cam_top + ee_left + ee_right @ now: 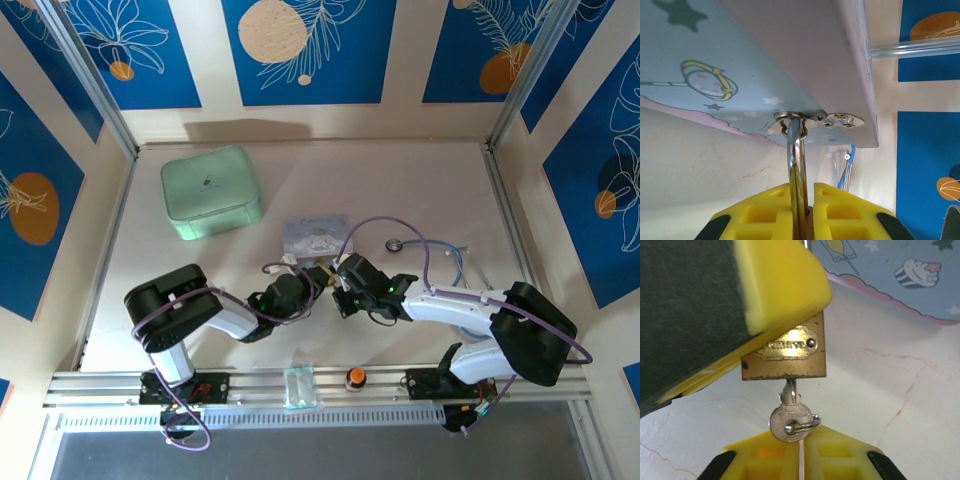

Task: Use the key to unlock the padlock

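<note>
And there we were at the lock itself! The left gripper [801, 192] was clenched on the padlock [784, 359], its yellow fingers pinching the upper part of the brass body, below the silver shackle [796, 155] that threaded the hasp [790, 120] of the pale blue box [715, 60]. The brass body hung just above the table [890, 380]. The key [790, 421] sat in the keyway at the bottom, with its round head pointing down.

The right gripper [801, 439] was drawn closed right at that head, though we could not tell whether the pads truly had it.

We judged the step to be the turn. To do it well, we wanted a firm pinch on the flat of the head and a twist about the key's own axis. The left side needed to brace the body rigid, so the thin blade neither bent nor slipped out.
</note>
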### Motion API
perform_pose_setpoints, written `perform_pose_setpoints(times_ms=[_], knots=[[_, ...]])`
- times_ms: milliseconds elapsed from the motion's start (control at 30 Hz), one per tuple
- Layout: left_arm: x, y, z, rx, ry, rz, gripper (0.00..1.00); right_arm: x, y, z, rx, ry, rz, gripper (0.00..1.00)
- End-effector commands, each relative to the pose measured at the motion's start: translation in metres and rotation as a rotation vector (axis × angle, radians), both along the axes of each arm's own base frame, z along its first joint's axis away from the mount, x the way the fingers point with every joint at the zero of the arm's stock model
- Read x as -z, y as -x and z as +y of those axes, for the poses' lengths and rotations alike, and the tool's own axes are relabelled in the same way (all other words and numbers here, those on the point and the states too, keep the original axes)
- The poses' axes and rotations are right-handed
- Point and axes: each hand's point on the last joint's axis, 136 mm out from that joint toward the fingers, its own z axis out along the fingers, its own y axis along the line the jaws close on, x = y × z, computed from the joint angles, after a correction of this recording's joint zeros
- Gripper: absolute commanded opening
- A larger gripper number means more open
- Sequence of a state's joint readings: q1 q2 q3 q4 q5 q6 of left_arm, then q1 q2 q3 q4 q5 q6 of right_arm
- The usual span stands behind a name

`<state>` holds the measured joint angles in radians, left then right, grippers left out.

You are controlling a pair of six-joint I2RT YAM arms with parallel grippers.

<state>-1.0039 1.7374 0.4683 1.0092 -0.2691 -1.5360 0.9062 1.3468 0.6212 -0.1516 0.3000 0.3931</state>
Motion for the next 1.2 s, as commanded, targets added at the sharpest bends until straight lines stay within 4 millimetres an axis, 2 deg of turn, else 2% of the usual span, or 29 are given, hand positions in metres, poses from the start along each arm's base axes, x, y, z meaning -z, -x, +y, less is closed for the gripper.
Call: perform_pose_setpoints(times_ms=[0,333,567,700,800,933,1167], knots=[[-0.032,-0.004,-0.015,0.027,0.088,-0.061,0.0,-0.012,-0.01,0.013,-0.005,-0.051,-0.05,0.08],[-0.027,0.003,-0.015,0.033,0.1,-0.044,0.0,-0.029,-0.028,0.019,0.02,-0.118,-0.08,0.07],[-0.027,-0.003,-0.005,0.005,0.073,-0.061,0.0,-0.019,-0.013,-0.001,0.036,-0.079,-0.056,0.22],[-0.027,-0.004,-0.003,0.006,0.054,-0.063,0.0,-0.021,-0.002,-0.016,0.057,-0.068,-0.046,0.35],[-0.027,-0.004,-0.003,0.007,0.056,-0.063,0.0,-0.024,0.001,-0.023,0.069,-0.069,-0.053,0.39],[-0.029,-0.004,-0.005,0.014,0.061,-0.067,0.0,-0.022,-0.001,-0.019,0.039,-0.045,-0.058,0.4],[-0.032,-0.003,-0.004,0.019,0.046,-0.072,0.0,-0.023,-0.012,0.003,-0.03,0.014,-0.114,0.39]])
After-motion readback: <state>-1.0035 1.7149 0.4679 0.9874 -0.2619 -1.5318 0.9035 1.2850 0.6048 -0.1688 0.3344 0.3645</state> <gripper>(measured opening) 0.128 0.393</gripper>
